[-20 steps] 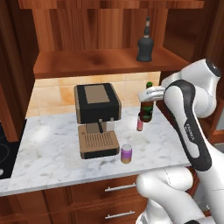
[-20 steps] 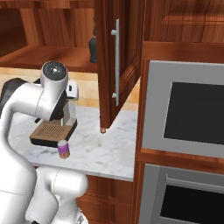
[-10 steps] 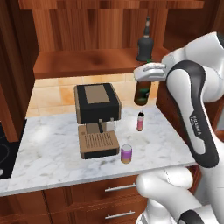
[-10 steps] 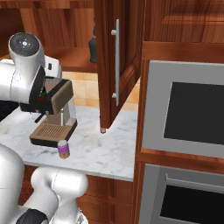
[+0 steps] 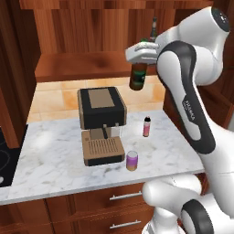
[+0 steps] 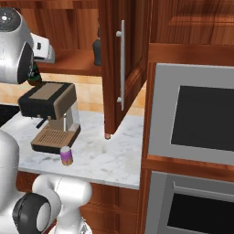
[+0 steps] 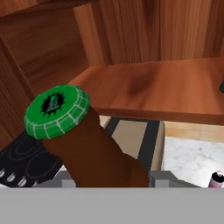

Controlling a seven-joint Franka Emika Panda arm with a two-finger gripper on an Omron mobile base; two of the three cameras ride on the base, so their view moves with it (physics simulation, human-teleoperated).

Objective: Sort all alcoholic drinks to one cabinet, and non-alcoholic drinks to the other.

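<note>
The coffee machine (image 5: 101, 123) stands on the white marble counter (image 5: 50, 160), and everything else is placed from it. Above it and to its right in the left base view, the gripper (image 5: 141, 54) is clamped on the brown beer bottle (image 5: 138, 75), which hangs in the air at about the height of the cabinet shelf (image 5: 87, 64), in front of the shelf's edge and clear of the counter. The hand view looks down along that bottle: its green crown cap (image 7: 57, 110) sits up close, the brown body runs back toward the fingers, and the top of the coffee machine lies below it with the shelf board beyond. On the shelf, behind and above the machine's right side, a dark grey bottle (image 5: 154, 28) stands upright, mostly hidden by the arm in the left base view; in the right base view it shows beside the edge of the open cabinet door (image 6: 121, 64). To the right of the machine on the counter stands the slim pink bottle (image 5: 146, 126) with its black cap, upright and apart from the machine. In front of the machine's right corner, near the drip tray, sits the short purple can (image 5: 132, 160), also upright. Drawers with silver handles (image 5: 125, 195) run below the counter.
</note>
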